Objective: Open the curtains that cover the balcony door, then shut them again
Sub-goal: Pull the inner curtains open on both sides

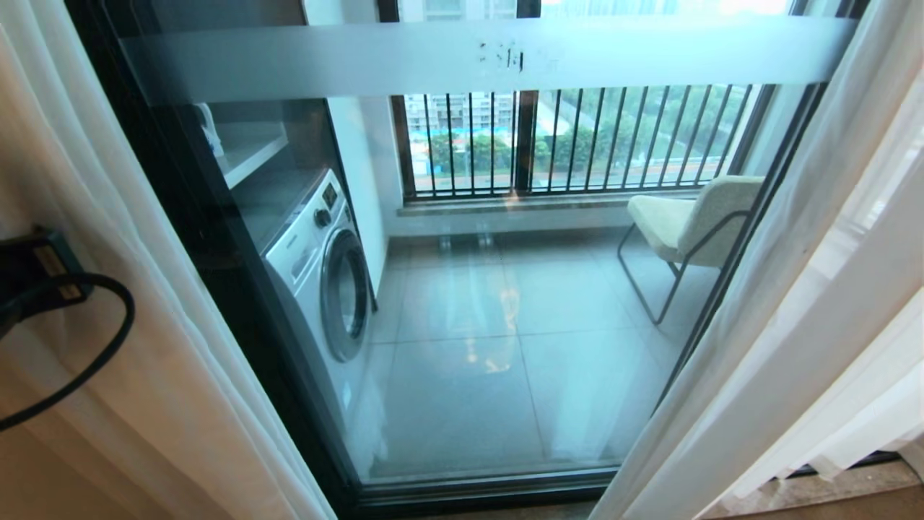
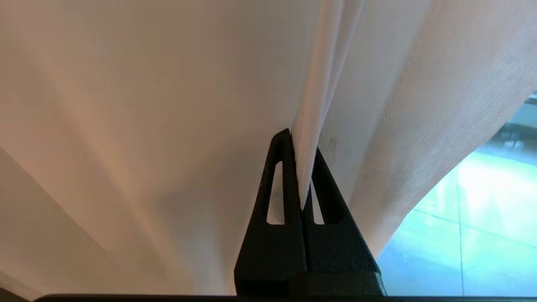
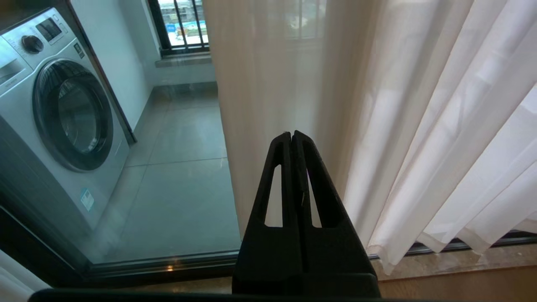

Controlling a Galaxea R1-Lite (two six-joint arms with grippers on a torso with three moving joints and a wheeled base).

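Bright daylight is admitted through the balcony door [image 1: 505, 289]; glare is thrown on the floor tiles [image 1: 491, 347], curtains [image 1: 794, 325] backlit.

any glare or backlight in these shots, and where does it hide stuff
Head view: daylight from outside whitens the top edge, and the balcony floor shows a bright reflection patch behind the door glass. Left wrist view: the curtain fills the frame, glowing warm from light behind; the floor at the corner is overexposed. Right wrist view: evenly lit, window bars faint through the sheer curtain.
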